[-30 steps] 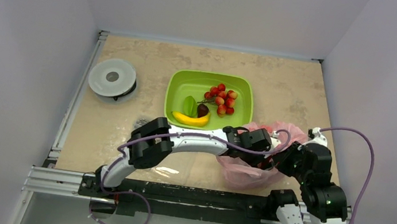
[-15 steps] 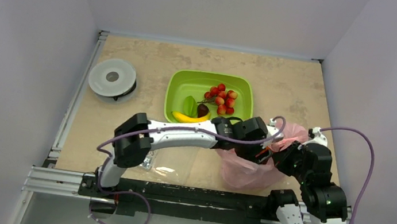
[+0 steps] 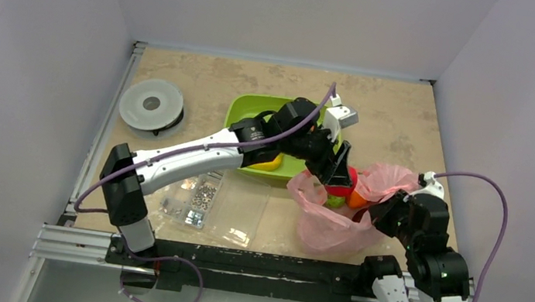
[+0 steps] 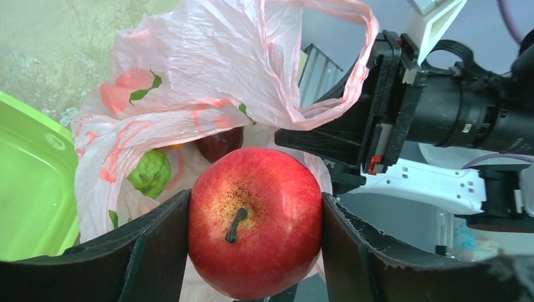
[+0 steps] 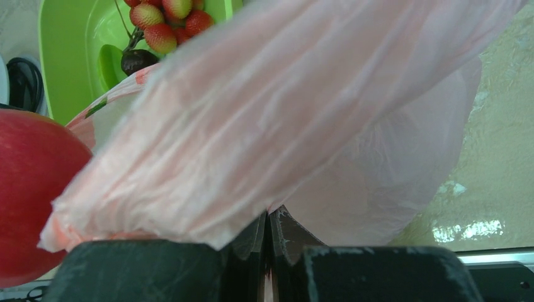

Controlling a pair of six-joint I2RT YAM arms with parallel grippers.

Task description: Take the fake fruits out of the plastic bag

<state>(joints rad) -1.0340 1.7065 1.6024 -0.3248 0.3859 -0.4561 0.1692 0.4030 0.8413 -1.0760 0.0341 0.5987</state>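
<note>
Your left gripper (image 4: 255, 242) clamped the red apple (image 4: 255, 214) over the plastic bag (image 4: 208, 63).
Your right gripper (image 5: 267, 242) pinched the bag's rim.

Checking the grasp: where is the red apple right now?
In the left wrist view the red apple sits clamped in the left gripper, at the mouth of the pink bag, right of the green tray.

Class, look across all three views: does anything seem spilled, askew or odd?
Nothing spilled or damaged. The pink bag slumps lopsided only because the right claw pinches its film; the left claw grips a red apple by its mouth.
</note>
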